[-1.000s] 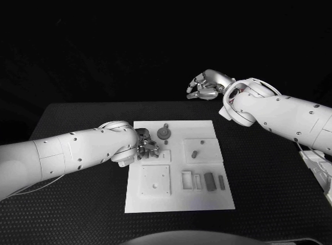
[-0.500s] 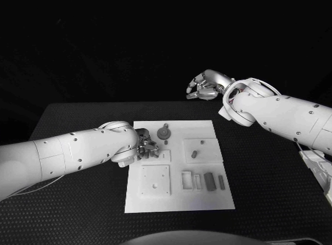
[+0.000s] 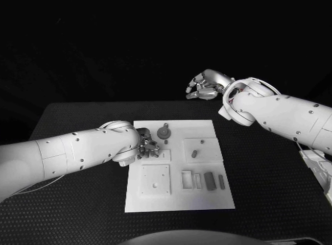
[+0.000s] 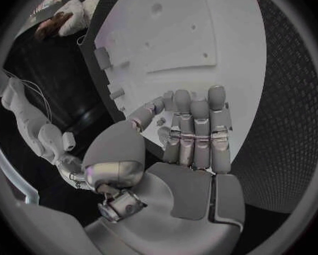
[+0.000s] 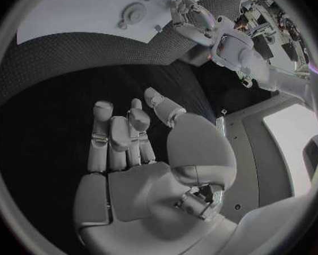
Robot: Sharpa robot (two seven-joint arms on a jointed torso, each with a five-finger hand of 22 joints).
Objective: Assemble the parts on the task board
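My left hand hovers with fingers loosely curled, holding a small grey part, at nine o'clock on the white rectangular task board. The small grey block parts lie around four o'clock. I'd lower slowly. My right hand idles, spread and empty, beyond twelve.

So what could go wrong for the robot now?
The left hand hangs low at the task board edge, holding a small grey part by its fingertips; a small slip might knock that part away. The round part stands just beside that hand and could get bumped. The right hand is raised beyond the table, too far to help steady anything.
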